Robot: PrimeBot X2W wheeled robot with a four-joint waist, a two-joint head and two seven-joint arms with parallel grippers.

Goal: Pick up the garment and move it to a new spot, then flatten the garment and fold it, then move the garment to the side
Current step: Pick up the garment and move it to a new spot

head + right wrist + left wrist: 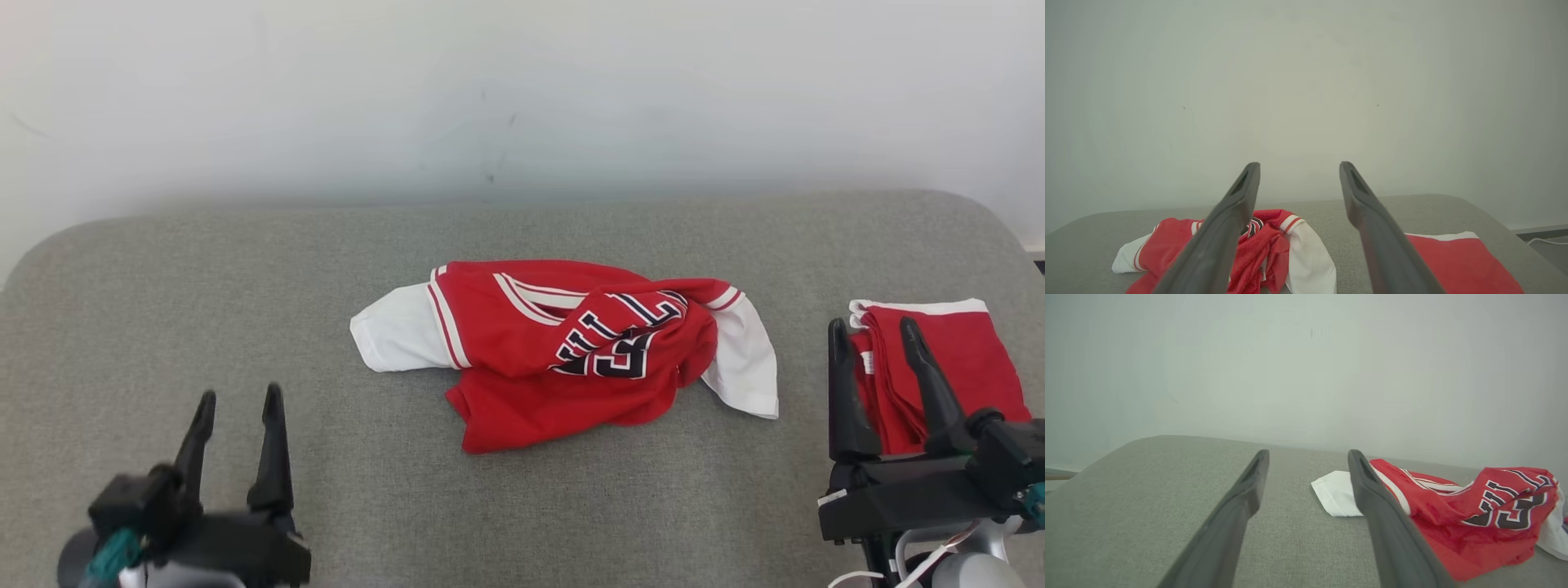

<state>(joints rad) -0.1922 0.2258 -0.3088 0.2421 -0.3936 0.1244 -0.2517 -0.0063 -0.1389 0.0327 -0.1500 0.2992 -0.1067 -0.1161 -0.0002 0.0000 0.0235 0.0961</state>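
Ahead of me on the grey cushion the crumpled red garment lies between my two claws. Its long axis runs side to side, with a white sleeve at each end. My left gripper sits low to its left, fingers spread wide and empty. My right gripper, equally parted and holding nothing, overlaps a folded red cloth in the head view. Neither arm looks clearly nearer, so I judge each should take the sleeve on its own side.

I see a grey fabric-covered surface with rounded corners against a plain pale wall; few dark scuffs, soft even light.
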